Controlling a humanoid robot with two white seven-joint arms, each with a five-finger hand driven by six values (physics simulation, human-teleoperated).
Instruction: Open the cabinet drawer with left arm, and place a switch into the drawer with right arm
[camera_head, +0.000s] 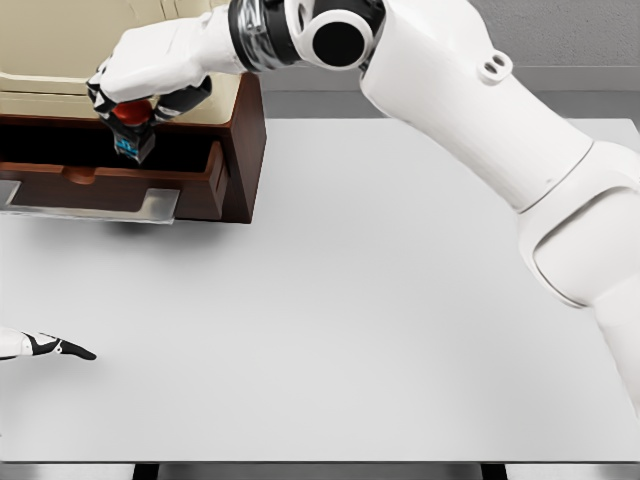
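The white table (400, 300) fills most of what I see, one broad pale surface running from the far wall to the near edge. My right arm (480, 110) is the next biggest thing, sweeping in from the right side and reaching across to the upper left. There, at the table's far left corner, stands one cabinet (245, 140) with a dark brown side wall and a cream top. Its single drawer (120, 185) is pulled out toward me, the reddish-brown front panel standing forward with a pale metal handle (100, 208) along its lower edge. My right hand (140, 85) hangs just above the open drawer, fingers curled around one switch (130, 128). The switch stands roughly upright in my grip, its long axis running top to bottom with a slight tilt; its red cap faces up into my palm and its dark body with a blue patch points down into the drawer's opening. Whether it touches the drawer I cannot tell. My left hand (45, 346) shows only at the lower left edge, low over the table, fingers stretched out loosely, holding nothing.
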